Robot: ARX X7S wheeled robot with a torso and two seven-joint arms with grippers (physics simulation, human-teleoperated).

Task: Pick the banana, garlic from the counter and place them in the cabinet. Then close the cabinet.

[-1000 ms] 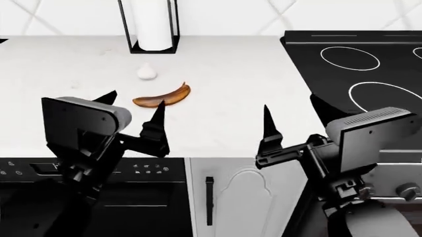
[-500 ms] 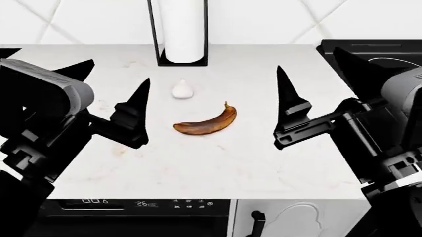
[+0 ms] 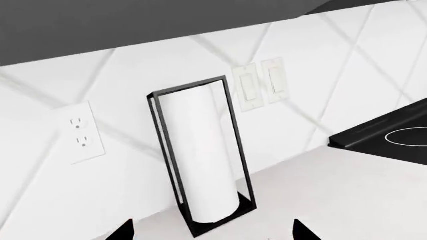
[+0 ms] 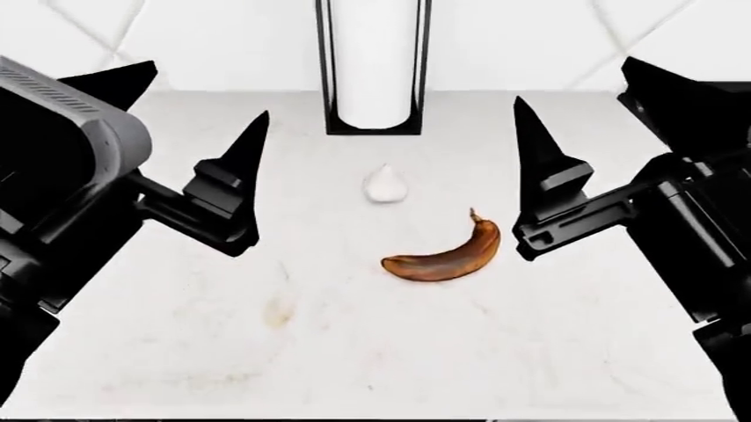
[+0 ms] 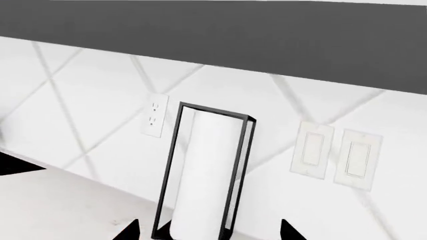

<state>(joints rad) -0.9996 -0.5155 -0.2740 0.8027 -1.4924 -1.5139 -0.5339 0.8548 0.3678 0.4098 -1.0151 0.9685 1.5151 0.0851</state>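
Centrally on the white surface (image 4: 493, 352): banana (image 4: 448, 256), dark brown, curved, stem tip pointing toward the paper-towel roll (image 4: 375, 61). Lying flat, untouched by either arm. Garlic (image 4: 384, 185) just beside the banana, between it and the roll; whitish, rounded, apart from both. Faint tan stain (image 4: 278, 309) on the surface, on the banana's side away from the roll, toward the left arm.

Roll upright in a black wire frame (image 4: 325, 70), set against the tiled backsplash (image 4: 223, 40); well beyond the banana, with the garlic in the line between.

Left gripper (image 4: 193, 132) held above the surface, to the left-arm side of the banana, well apart from it. Fingers (image 4: 241, 180) spread wide, holding nothing. Right gripper (image 4: 581, 127) on the opposite side of the banana, nearer to it but not touching. Fingers (image 4: 543, 171) likewise spread wide and empty. Nothing lying between either gripper and the banana.

Left wrist view: roll (image 3: 200, 160) and frame straight ahead, wall outlet (image 3: 80, 132) to one side of the roll, two light switches (image 3: 261, 85) to the other, edge of a black cooktop (image 3: 390, 137) past the switches. Only the two finger tips visible at the picture's edge.

Right wrist view: same roll (image 5: 207, 175), outlet (image 5: 155, 115), switches (image 5: 337, 155), dark cabinet underside (image 5: 233, 45) overhead. Banana and garlic not visible in either wrist view.
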